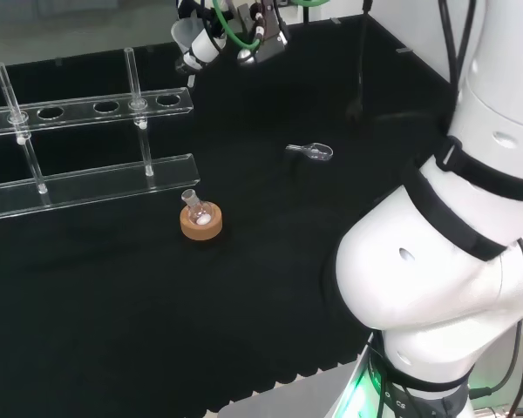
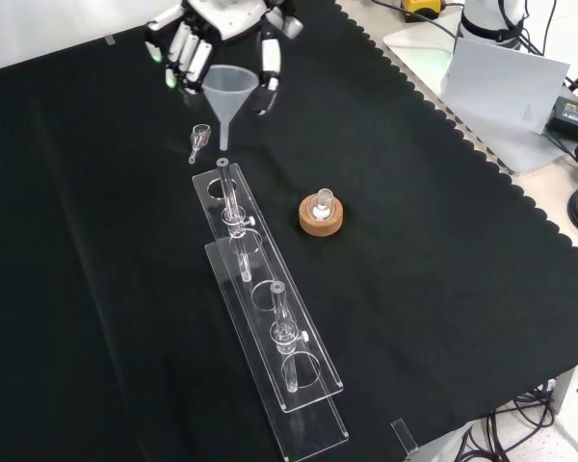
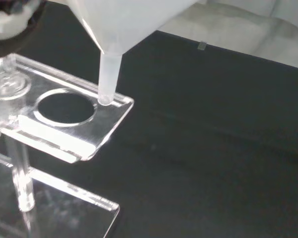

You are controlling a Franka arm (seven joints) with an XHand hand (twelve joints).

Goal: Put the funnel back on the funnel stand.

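A translucent white funnel hangs upright in the hand, whose fingers curl round its cone at the top of the front view. In the head view the hand holds the funnel above the right end of the clear funnel stand. The wrist view has the funnel's stem with its tip just above the stand's top plate, beside the rim of the end hole, not inside it. The stand runs lengthwise down the front view with several round holes.
A small round flask sits tilted in a cork ring right of the stand in the front view. A small clear scoop lies on the cloth beside the stand's far end. The arm's white links take up the head view's right.
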